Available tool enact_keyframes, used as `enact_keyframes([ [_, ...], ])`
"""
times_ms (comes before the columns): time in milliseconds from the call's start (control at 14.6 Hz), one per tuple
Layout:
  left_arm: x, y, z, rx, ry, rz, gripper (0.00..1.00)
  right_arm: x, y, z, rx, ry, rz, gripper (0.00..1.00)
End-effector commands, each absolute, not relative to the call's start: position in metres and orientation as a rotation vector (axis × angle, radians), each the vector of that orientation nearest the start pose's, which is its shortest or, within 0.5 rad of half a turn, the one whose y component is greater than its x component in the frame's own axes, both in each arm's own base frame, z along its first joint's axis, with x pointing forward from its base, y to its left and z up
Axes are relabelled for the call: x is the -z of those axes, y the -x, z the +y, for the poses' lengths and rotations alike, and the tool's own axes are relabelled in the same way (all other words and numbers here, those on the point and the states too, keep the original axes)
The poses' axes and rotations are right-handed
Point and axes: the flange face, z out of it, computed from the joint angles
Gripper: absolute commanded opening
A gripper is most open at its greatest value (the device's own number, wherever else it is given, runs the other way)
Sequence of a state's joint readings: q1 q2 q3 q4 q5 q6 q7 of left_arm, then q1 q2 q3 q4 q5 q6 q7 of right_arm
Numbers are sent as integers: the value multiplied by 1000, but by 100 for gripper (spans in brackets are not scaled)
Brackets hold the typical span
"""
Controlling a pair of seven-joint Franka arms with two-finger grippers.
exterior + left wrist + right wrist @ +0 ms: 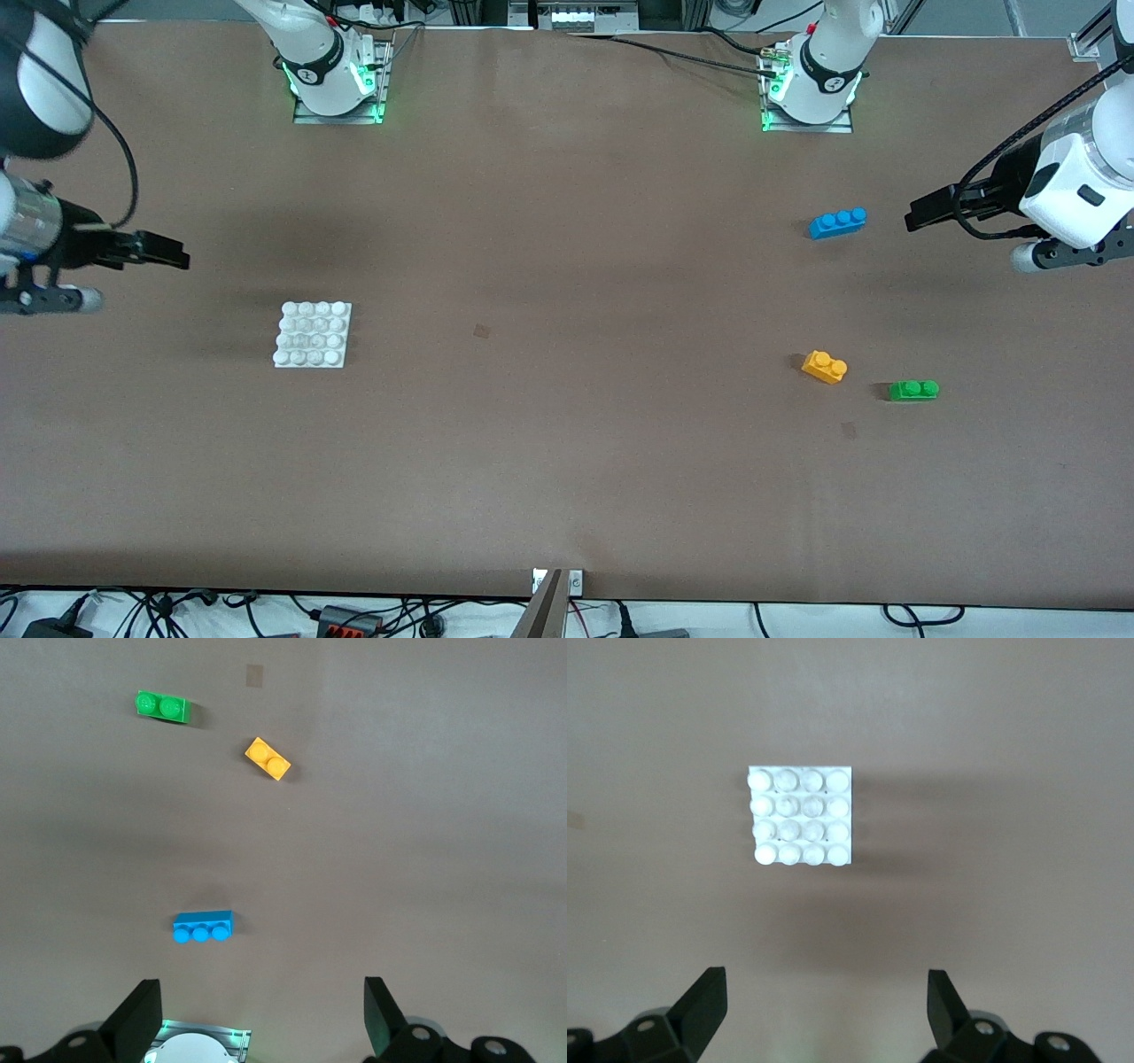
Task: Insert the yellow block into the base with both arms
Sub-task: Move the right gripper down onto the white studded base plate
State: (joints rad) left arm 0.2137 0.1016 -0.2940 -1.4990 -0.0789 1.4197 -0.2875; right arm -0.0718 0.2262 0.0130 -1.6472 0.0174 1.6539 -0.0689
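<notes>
The left hand (257, 1014), fingers spread and empty, hangs over the bench (567, 461) at its arm's end; the blue brick (837, 222) lies nearby. The yellow block (824, 366) sits at six o'clock of the blue, with the green brick (913, 390) beside it. The right hand (824, 1010), likewise released, hangs over its end, near the base (312, 334)
</notes>
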Motion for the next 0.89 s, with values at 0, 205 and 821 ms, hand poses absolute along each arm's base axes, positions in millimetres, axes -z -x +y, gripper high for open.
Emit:
enact_keyframes([
  [0, -597, -566, -44, -319, 3192, -289, 100, -396, -639, -22, -365, 3078, -23, 100],
  [205, -597, -566, -45, -320, 3193, -289, 100, -328, -656, -12, -284, 3091, -28, 100],
  [821, -597, -566, -45, -322, 3199, -289, 100, -216, -579, 14, -119, 3116, 82, 94],
])
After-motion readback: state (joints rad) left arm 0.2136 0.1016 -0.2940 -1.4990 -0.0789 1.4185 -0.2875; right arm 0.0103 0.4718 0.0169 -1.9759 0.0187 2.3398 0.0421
